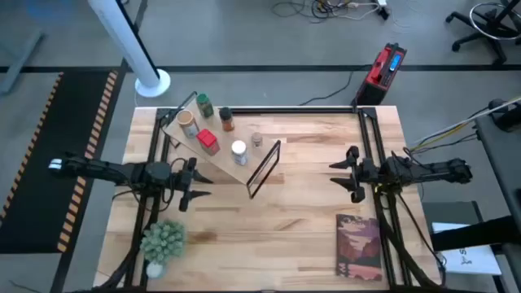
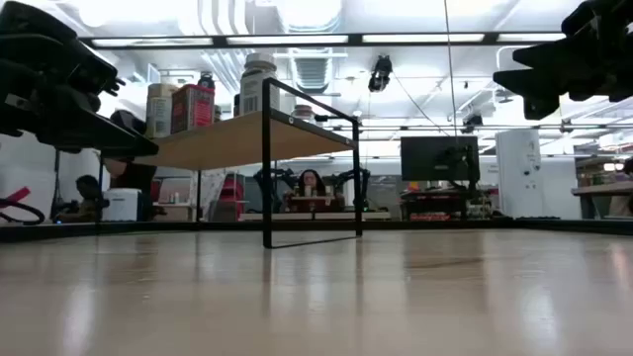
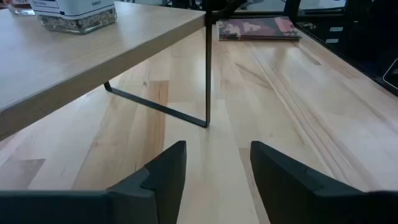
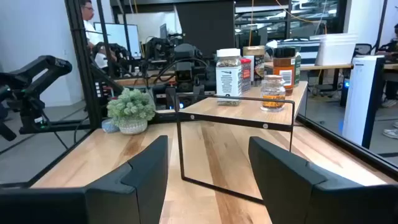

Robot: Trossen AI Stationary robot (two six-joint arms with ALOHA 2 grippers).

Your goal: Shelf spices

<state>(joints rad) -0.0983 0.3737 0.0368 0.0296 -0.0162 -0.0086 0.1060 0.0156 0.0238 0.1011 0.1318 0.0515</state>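
Note:
The shelf (image 1: 218, 145) is a pale plank whose right end rests on a thin black frame (image 1: 264, 168) standing on the table. All the spices stand on it: green-lidded jar (image 1: 203, 106), tan-topped jar (image 1: 188, 122), red tin (image 1: 208, 141), dark-lidded brown jar (image 1: 227, 120), white-lidded jar (image 1: 238, 151) and small silvery-topped jar (image 1: 256, 140). My left gripper (image 1: 195, 181) hovers open just near of the plank, its fingers (image 3: 168, 174) pointing toward the frame (image 3: 207, 74). My right gripper (image 1: 346, 171) hovers open right of the frame, facing the jars (image 4: 228, 78).
A green potted plant (image 1: 163, 242) stands at the near left corner, and a book (image 1: 358, 246) lies at the near right. Black rails (image 1: 370, 138) run along the table's sides. Bare wood lies between the frame and my right gripper. People sit in the room beyond (image 2: 312, 186).

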